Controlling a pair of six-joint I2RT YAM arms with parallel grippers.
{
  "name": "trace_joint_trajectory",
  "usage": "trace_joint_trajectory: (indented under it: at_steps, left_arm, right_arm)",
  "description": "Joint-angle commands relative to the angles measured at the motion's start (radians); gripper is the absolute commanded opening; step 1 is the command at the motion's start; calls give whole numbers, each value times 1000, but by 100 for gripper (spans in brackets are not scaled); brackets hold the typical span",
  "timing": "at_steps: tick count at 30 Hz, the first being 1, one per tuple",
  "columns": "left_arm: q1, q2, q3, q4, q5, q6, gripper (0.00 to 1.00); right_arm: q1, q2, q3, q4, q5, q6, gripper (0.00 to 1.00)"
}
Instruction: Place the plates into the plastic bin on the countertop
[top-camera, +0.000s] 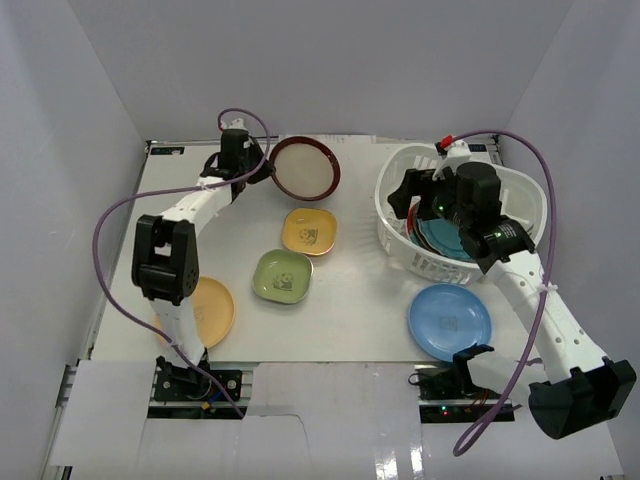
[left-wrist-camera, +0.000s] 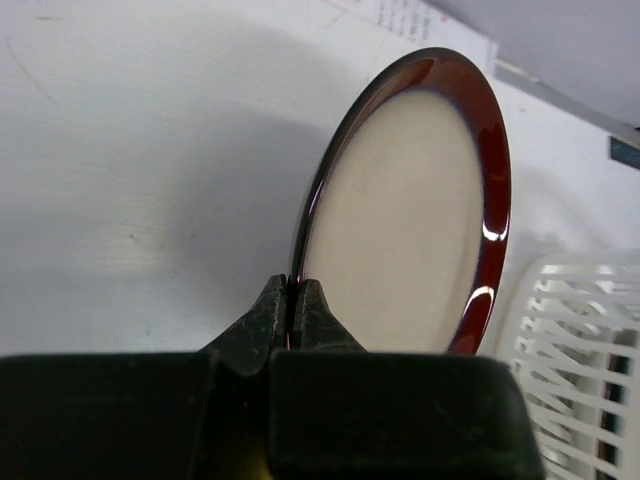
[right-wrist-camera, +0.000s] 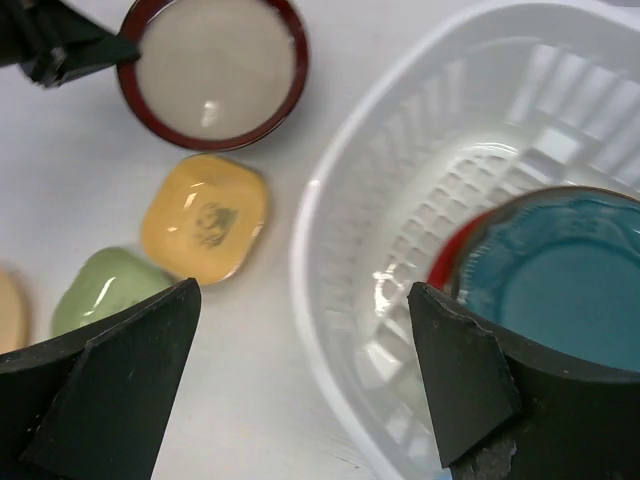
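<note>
Plastic bin (right-wrist-camera: 400, 190): holds a teal plate (right-wrist-camera: 560, 290) over a red-edged one; anything deeper is hidden. Right gripper (right-wrist-camera: 305, 290) released, jaws wide, above bin's left rim. Left gripper (left-wrist-camera: 295, 300) clenched on dark-red rimmed plate (left-wrist-camera: 400, 220), held face up, left of bin. Not yet binned, on countertop (top-camera: 360, 290): square yellow plate (top-camera: 309, 231), square green plate (top-camera: 282, 276) and round yellow plate (top-camera: 210, 312) left of bin, blue plate (top-camera: 450, 320) just before it.

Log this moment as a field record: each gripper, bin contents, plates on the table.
left gripper: shut on the rim of the dark-red rimmed plate
right gripper: open, empty, above the plastic bin
in bin: teal plate lying over a red-edged plate
on table: yellow square dish, green square dish, blue plate, yellow round plate
</note>
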Motion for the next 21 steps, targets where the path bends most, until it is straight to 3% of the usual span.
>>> trace_joint_trajectory:
  at_steps: [1,5,11,18,20,21]
  left_arm:
    - [5,-277,-76,125,13,-43,0]
    - [5,-500,-285,175,42,-64,0]
    - [0,-796,-543,166,228,-158,0]
    - [-11,-975,-669,180,363,-231,0]
    - [-11,-998,-677,180,391,-238,0]
    - [-11,-1005,-685,181,398,-241,0]
  right_arm:
    - [75,-1,37,51,-118,32,90]
    - [133,56,78,70,-155,69,90]
    - [171,140,100,136,-239,186,90]
    - [177,187,3,257,-319,299,91]
    - [181,187,-44,303,-334,343,98]
    - [181,188,-57,336,-351,357,84]
